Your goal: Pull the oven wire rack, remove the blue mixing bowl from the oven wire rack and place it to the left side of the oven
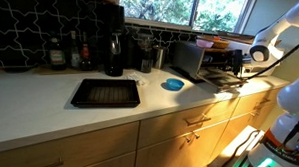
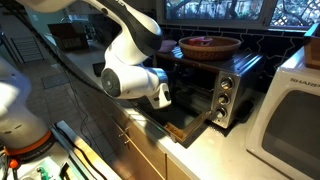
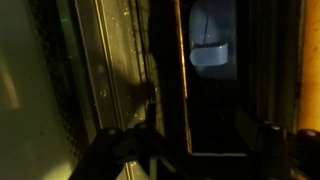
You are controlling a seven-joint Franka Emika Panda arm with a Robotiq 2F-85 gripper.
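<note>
Oven wire rack we cannot pick out in the dark wrist view. There the gripper [image 3: 190, 140] shows its jaws spread, nothing between them. At their twelve o'clock sits a pale blue blur, perhaps the blue mixing bowl [image 3: 208, 52]. In an exterior view the oven [image 2: 225, 90] stands at the gripper's three o'clock, door hanging open, with a brown bowl [image 2: 210, 45] on top.

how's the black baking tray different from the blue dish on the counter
The baking tray is black and rectangular; the blue dish is round. The tray is clearly larger than the dish. The dish lies nearer the toaster oven than the tray. Both rest flat on the white counter.
</note>
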